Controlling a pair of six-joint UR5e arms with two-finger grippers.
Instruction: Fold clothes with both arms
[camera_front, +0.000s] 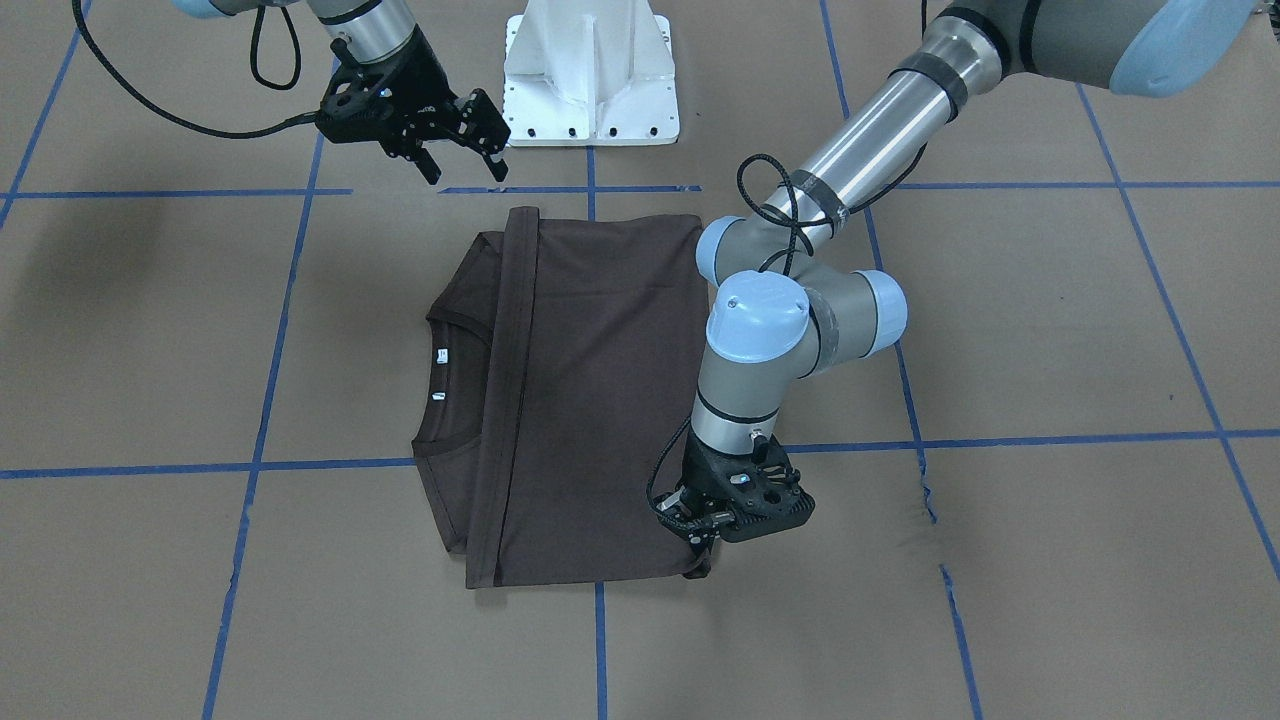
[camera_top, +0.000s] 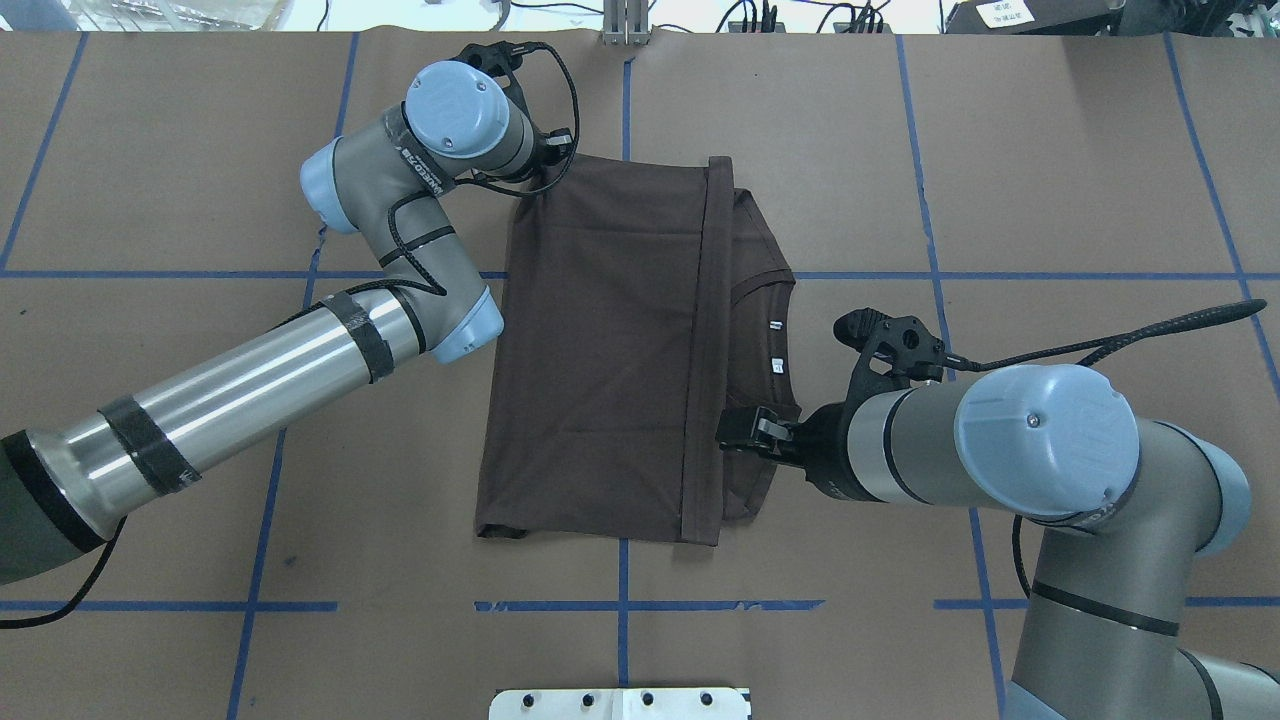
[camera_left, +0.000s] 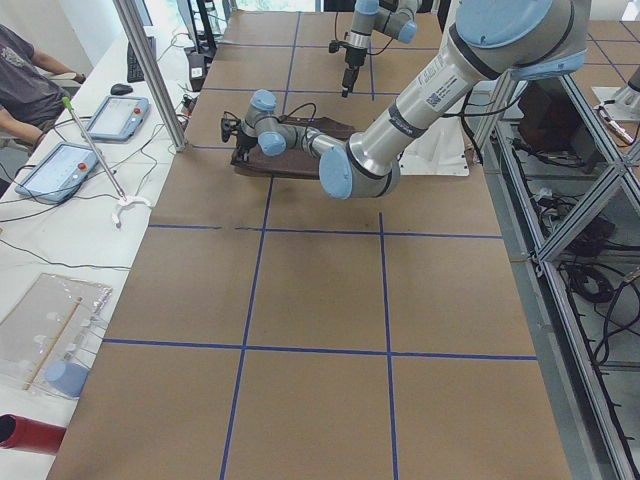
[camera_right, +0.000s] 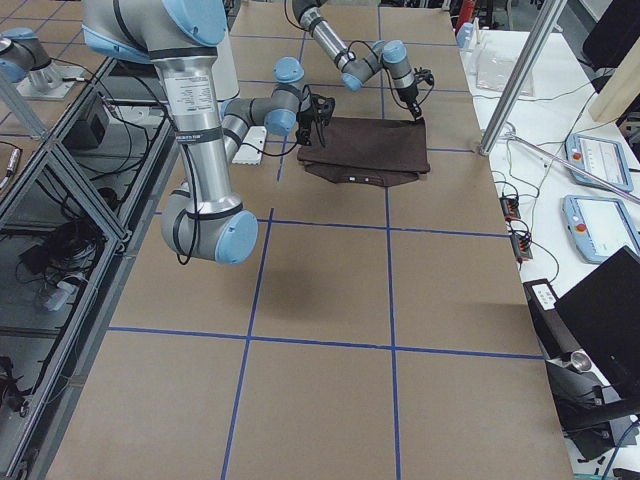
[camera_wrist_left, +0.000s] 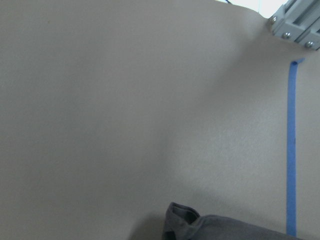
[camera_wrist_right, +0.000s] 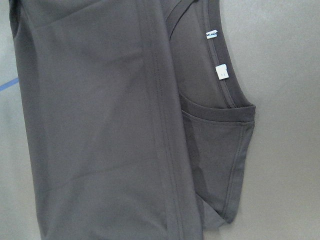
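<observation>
Exterior front-facing view: the right gripper hangs in the air with its two fingers wide apart, holding nothing. The brown shirt lies folded flat on the table, just beside that gripper and lower down. The left gripper is down at a corner of the shirt, touching the cloth. Its fingers are pinched together.

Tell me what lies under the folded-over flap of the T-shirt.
The T-shirt's own upper part lies under it. Only the collar, two white neck tags and the shoulders stick out past the hem. The chest, and anything else beneath the flap, is covered.
</observation>
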